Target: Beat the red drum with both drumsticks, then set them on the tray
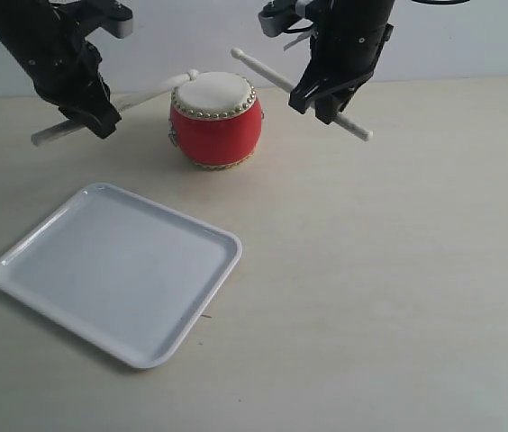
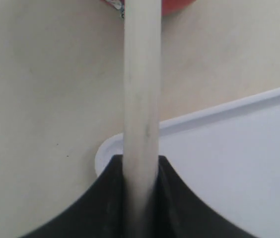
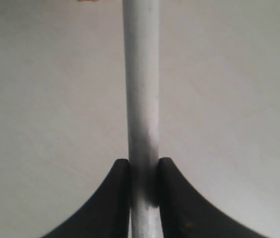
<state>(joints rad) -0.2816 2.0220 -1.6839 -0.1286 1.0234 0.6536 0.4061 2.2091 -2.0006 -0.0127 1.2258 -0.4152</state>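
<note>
My left claw (image 1: pixel 97 115) and right claw (image 1: pixel 326 97) each pinch a slim pale wooden drumstick (image 1: pixel 152 90) nearer its butt: light, stiff, slick; may pivot.

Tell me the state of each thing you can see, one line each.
red drum: upright on the table, skin facing up.
left drumstick: held off the table, tip at the drum's rim, contact unclear.
right drumstick: held off the table, tip raised above the drum.
tray: flat on the table, nothing in it.
left claw: shut on the left drumstick.
right claw: shut on the right drumstick.
</note>
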